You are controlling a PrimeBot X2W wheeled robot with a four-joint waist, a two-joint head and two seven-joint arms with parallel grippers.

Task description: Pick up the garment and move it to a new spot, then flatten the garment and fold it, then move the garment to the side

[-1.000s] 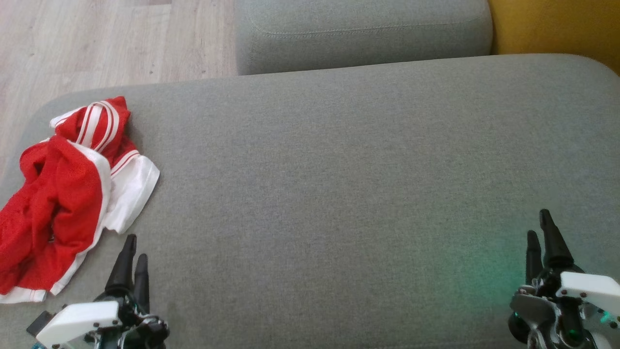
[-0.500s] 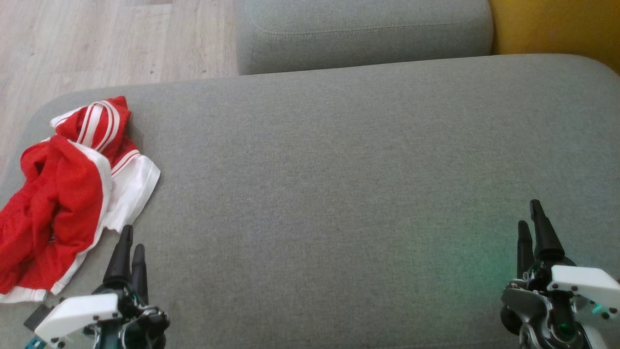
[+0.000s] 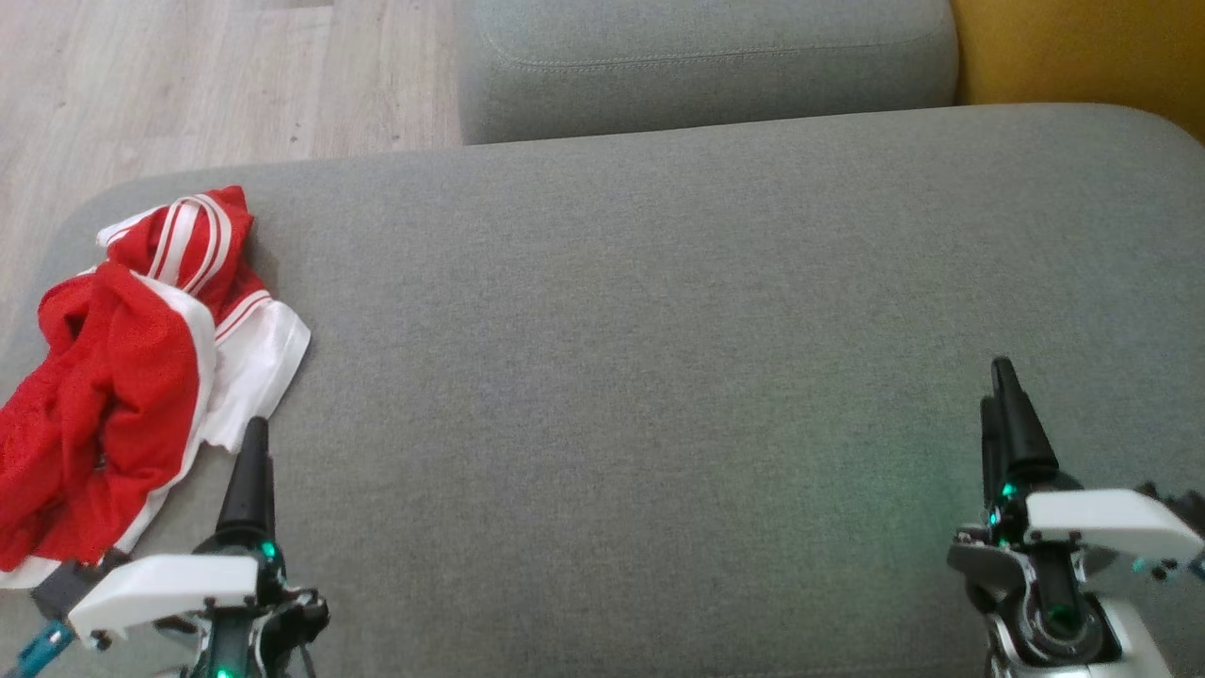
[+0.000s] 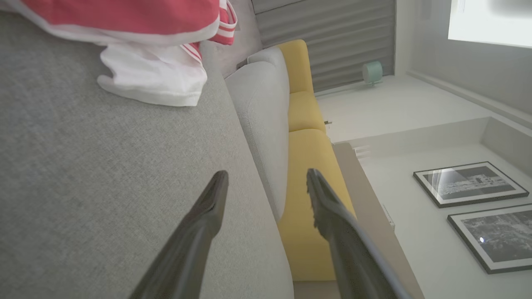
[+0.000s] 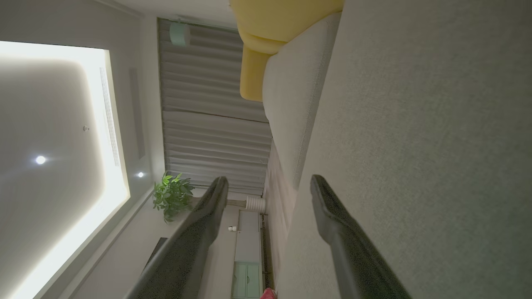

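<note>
A crumpled red garment (image 3: 113, 386) with white trim lies on the left end of the grey cushion (image 3: 659, 311). In the left wrist view the garment (image 4: 153, 70) shows at the top, its white edge nearest the fingers. My left gripper (image 3: 256, 443) hovers just right of the garment's near white edge, its jaws open and empty; the gap shows plainly in the left wrist view (image 4: 266, 182). My right gripper (image 3: 998, 386) stands open over the bare cushion at the lower right, with nothing between its fingers (image 5: 268, 187).
A second grey cushion (image 3: 706, 61) sits behind the first, with a yellow one (image 3: 1083, 52) at the far right. Wooden floor (image 3: 216, 85) lies beyond the cushion's left and far edges.
Both grippers have advanced up the head view over the cushion and rolled on their wrists. The left one now reaches the garment's near white edge. The garment has not moved.
</note>
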